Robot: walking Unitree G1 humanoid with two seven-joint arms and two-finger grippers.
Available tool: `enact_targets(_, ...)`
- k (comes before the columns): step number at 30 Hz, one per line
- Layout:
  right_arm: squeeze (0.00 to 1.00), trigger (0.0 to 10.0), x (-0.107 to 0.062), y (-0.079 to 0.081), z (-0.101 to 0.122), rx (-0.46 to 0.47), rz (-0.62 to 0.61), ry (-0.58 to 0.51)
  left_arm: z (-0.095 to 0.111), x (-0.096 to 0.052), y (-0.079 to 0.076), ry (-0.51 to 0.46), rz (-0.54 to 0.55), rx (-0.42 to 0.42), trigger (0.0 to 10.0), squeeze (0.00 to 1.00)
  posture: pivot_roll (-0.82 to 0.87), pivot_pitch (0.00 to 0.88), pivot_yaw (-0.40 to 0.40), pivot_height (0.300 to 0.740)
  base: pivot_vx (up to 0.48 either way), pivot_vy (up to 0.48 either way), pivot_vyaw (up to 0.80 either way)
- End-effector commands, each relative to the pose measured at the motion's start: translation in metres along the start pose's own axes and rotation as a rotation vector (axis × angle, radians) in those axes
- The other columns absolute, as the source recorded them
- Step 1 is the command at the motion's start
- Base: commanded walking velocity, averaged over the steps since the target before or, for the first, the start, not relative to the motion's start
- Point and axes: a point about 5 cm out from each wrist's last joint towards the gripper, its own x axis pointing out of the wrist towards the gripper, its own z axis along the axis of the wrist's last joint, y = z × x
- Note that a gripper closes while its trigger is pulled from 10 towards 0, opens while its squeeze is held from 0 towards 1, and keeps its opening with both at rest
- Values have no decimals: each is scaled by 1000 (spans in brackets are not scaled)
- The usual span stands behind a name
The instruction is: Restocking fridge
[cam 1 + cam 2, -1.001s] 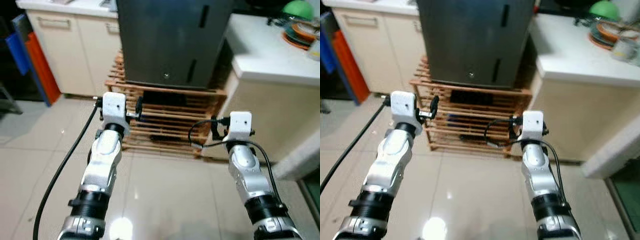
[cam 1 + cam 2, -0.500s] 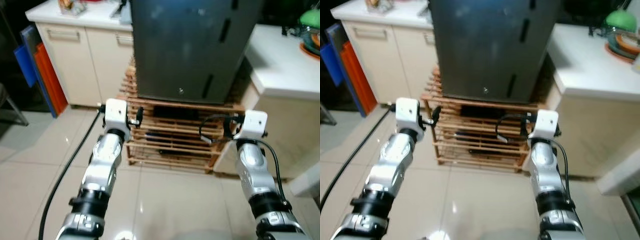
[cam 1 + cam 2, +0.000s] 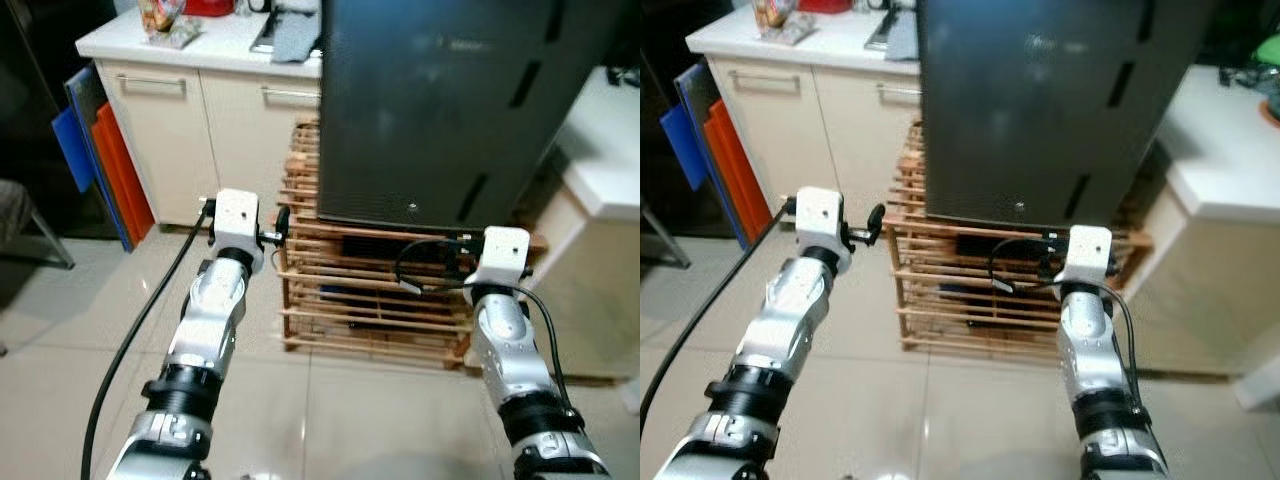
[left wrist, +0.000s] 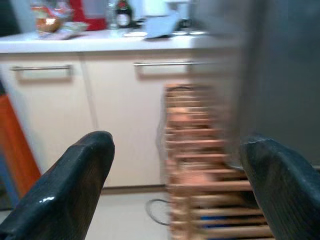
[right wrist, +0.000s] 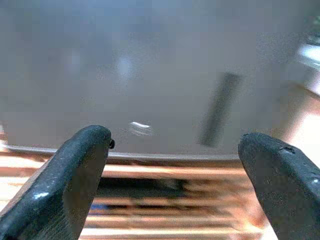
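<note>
While both claws gape empty, the dark fridge (image 3: 440, 110) stands ahead of the right claw (image 5: 170, 165).

Tiled floor (image 3: 60, 330), prob. cream cabinets (image 3: 220, 130)

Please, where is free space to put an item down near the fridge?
The white counter right of the dark fridge is bare near its front edge. The counter on the left is crowded with packets and a cloth. The wooden rack under the fridge looks tight.
</note>
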Motion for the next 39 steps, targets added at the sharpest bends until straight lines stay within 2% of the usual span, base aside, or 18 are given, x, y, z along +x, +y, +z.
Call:
enact_targets(1, 0, 10000, -3, 2, -2, -12, 18, 0, -1, 2, 4, 9, 5, -3, 10000, 0, -35, 0, -5, 740, 304, 371, 0)
enact_targets(3, 0, 10000, -3, 1, -3, -13, 12, 3, 1, 1, 4, 0, -10, -53, 10000, 0, -37, 0, 0, 740, 0, 480, -788)
enact_targets(7, 0, 10000, -3, -1, -4, -18, 7, 0, 5, 1, 4, -22, -26, -66, 10000, 0, -32, 0, 10, 740, 0, 480, -784)
enact_targets(10, 0, 10000, -4, -2, -6, -19, 5, 2, 11, -2, 6, -58, -47, -50, 10000, 0, -20, 0, 10, 740, 0, 480, -771)
enact_targets(17, 0, 10000, -6, -2, -6, -1, 19, -8, 12, -2, 7, -63, -47, -45, 10000, 0, -14, 0, 3, 740, 0, 480, -763)
enact_targets(18, 0, 10000, -7, -3, -6, 5, 12, -7, 13, -3, 1, -71, -96, -47, 10000, 0, -19, 0, 4, 740, 0, 480, -763)
enact_targets(21, 0, 10000, -6, -4, -6, 9, 7, -8, 15, -4, -5, -85, -138, -30, 10000, 0, -22, 0, 6, 740, 0, 480, -763)
enact_targets(28, 0, 10000, -7, -5, -5, 16, 1, -16, 18, 1, -9, -86, -122, -29, 10000, 0, -31, 0, 8, 740, 0, 480, -763)
enact_targets(31, 0, 10000, -8, -6, -5, 17, 0, -18, 23, 4, -18, -97, -162, -11, 10000, 0, -32, 0, 11, 740, 0, 480, -758)
enact_targets(34, 0, 10000, -8, -6, -4, 18, -1, -23, 27, 5, -21, -108, -159, -19, 10000, 0, -36, 0, 13, 740, 0, 480, -756)
enact_targets(39, 0, 10000, -8, -4, 0, 18, 11, -48, 18, 0, -24, -85, -165, -30, 10000, 0, -37, 0, 16, 740, 0, 480, -756)
